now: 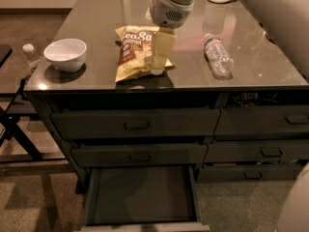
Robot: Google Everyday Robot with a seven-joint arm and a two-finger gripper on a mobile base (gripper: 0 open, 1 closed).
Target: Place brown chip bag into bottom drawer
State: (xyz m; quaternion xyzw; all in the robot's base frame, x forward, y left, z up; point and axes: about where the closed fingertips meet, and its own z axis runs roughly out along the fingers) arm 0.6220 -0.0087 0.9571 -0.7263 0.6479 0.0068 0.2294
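Brown chip bag (131, 57) flat on surface (96, 23), near front edge; end effector (157, 68) over its right half, open or closed: cannot tell. Bag likely light, crinkly, slippery, contents fragile; pinch gently at right edge

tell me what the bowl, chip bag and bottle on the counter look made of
The bowl is probably glazed ceramic: smooth, opaque white with a soft sheen. The brown chip bag looks like thin printed plastic film, creased and crinkly. The bottle seems to be clear plastic, see-through with glints. The gripper sits over the bag's right half.
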